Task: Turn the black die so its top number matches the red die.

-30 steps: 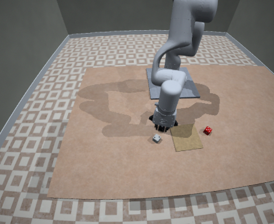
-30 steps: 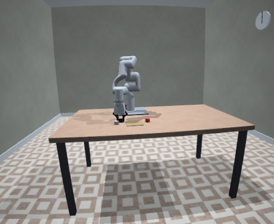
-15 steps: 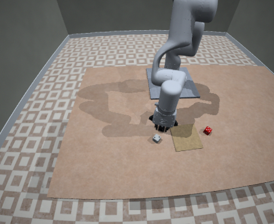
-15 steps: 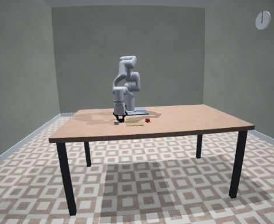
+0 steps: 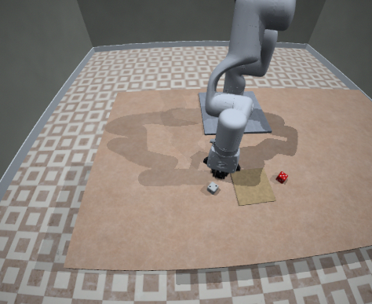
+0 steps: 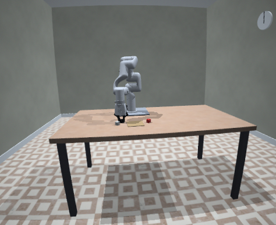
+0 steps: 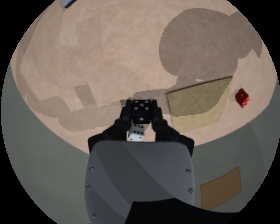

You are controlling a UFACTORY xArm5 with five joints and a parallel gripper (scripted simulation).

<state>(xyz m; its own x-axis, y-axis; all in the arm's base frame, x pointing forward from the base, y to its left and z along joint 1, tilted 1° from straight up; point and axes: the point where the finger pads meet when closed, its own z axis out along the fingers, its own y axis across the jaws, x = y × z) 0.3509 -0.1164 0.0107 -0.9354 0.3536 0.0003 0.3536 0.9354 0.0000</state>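
Wrist view has the best angle: the gripper (image 7: 140, 121) is low over the table (image 5: 148, 222) with the black die (image 7: 140, 108) sitting right between its fingers. The jaws are about a third open and closing in on the die's sides, though I can't tell if they've actually got a firm hold on it. The die sits off the tan mat (image 5: 253, 187), just beside its left edge as the top camera sees it, mostly hidden under the wrist there. The red die (image 5: 282, 177) rests on the table just off the mat's other side. A grey die (image 5: 213, 188) lies near the gripper, apart from the mat.
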